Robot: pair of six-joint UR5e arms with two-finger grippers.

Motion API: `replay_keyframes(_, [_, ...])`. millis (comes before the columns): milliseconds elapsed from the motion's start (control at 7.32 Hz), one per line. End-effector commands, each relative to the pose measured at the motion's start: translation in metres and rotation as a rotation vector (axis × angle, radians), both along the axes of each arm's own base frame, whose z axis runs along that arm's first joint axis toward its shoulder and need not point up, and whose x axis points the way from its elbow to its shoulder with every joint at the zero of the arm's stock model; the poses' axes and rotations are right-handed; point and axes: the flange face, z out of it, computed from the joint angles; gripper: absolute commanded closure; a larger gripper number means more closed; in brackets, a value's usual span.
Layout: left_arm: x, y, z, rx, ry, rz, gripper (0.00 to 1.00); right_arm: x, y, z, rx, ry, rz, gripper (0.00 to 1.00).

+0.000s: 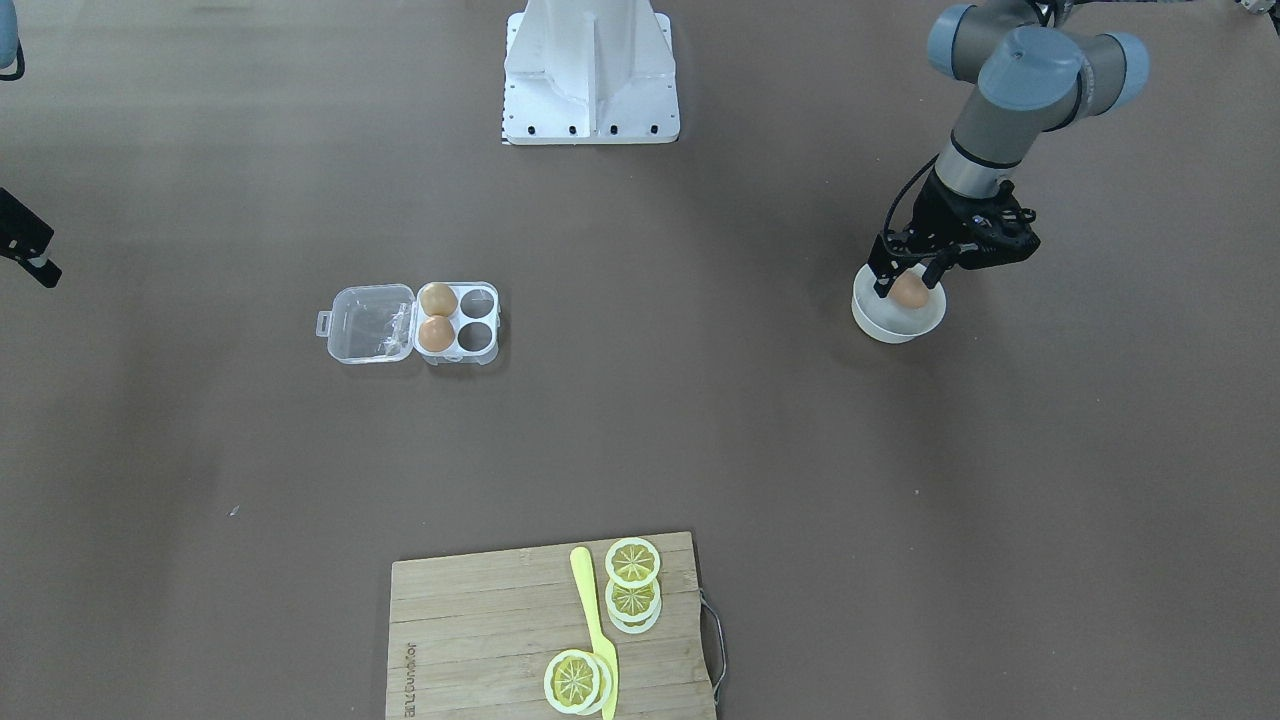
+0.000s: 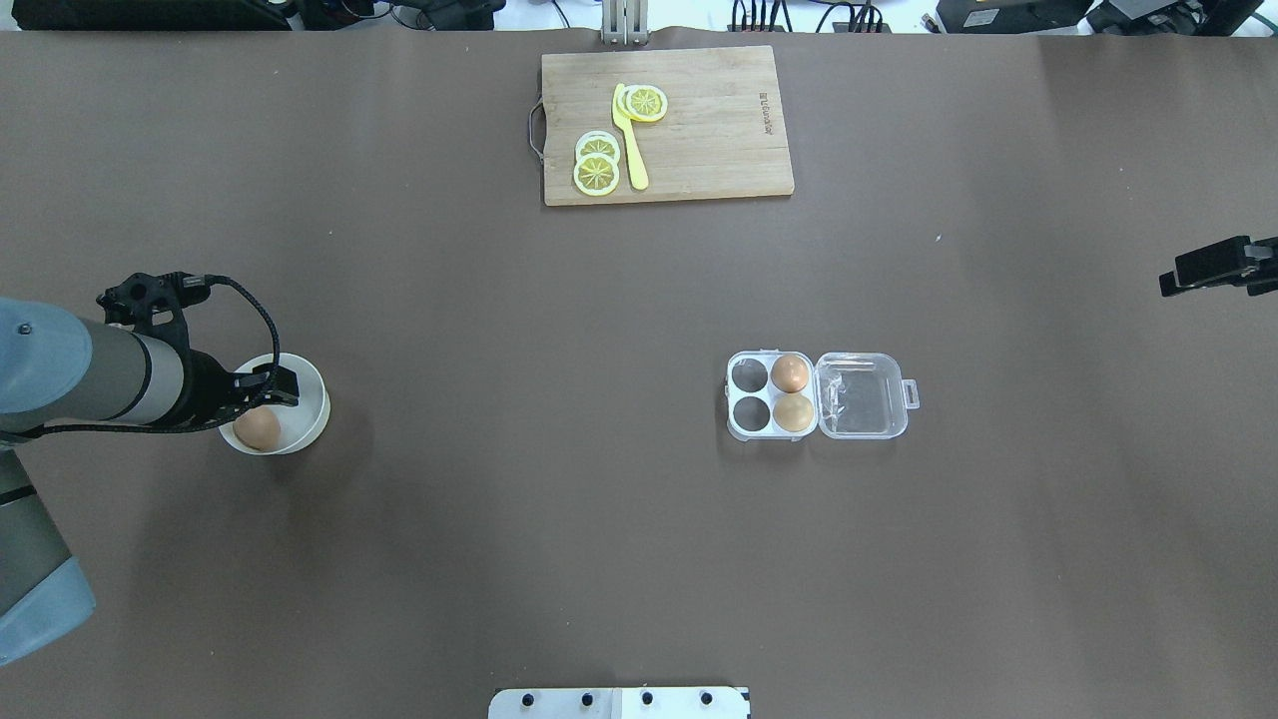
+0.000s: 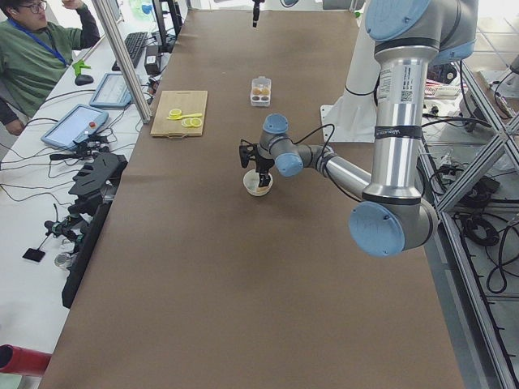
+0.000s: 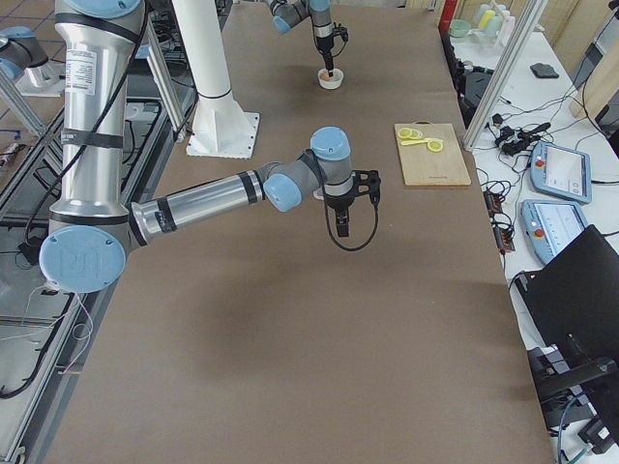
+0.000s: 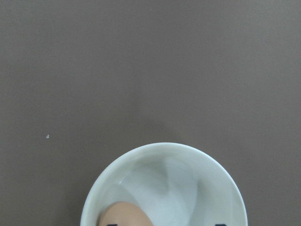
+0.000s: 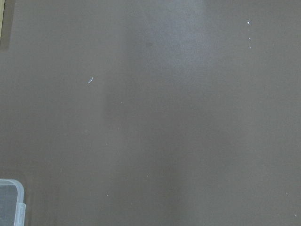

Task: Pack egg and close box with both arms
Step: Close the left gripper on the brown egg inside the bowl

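The left gripper [image 1: 908, 284] is spread wide astride the small light-brown oval egg [image 1: 911, 292] in the white round bowl [image 1: 893, 328]. The clear plastic four-cup box [image 1: 368, 324], lid open, lies well apart. I cannot tell whether the right gripper [image 2: 1213, 265] is spread or closed.

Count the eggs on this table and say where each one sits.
3. Two eggs fill the box's cups beside its open lid; the third egg lies in the white bowl, between the left end effector's fingers. None seem hidden.

I get overhead from behind the base [image 2: 619, 702], front cam facing back, mirrored; both share the box [image 2: 864, 399] and cutting board [image 2: 719, 140]. Side cams look along the table [image 3: 243, 284] from either end. Wrist cams sit close: left over the white bowl [image 5: 188, 188], right over bare table.
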Motion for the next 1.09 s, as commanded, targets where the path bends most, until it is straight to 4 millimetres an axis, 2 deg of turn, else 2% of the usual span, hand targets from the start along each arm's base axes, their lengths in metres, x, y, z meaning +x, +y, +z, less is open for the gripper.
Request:
replay_keyframes(0, [-0.0026,0.002,0.0081,-0.011,-0.013,0.0,0.24,0.0,0.0,0.0,0.0,0.0,0.0,0.0])
replay_keyframes(547, [0.0017,0.0014,0.0034,-0.006,-0.006,0.0,0.24,0.0,-0.0004,0.0016,-0.002,0.002,0.001,0.0])
replay_keyframes(957, [0.0037,0.0026,0.0074,-0.01,-0.013,0.003,0.24,-0.0016,-0.0006,0.0039,-0.008,0.004,-0.001,0.0])
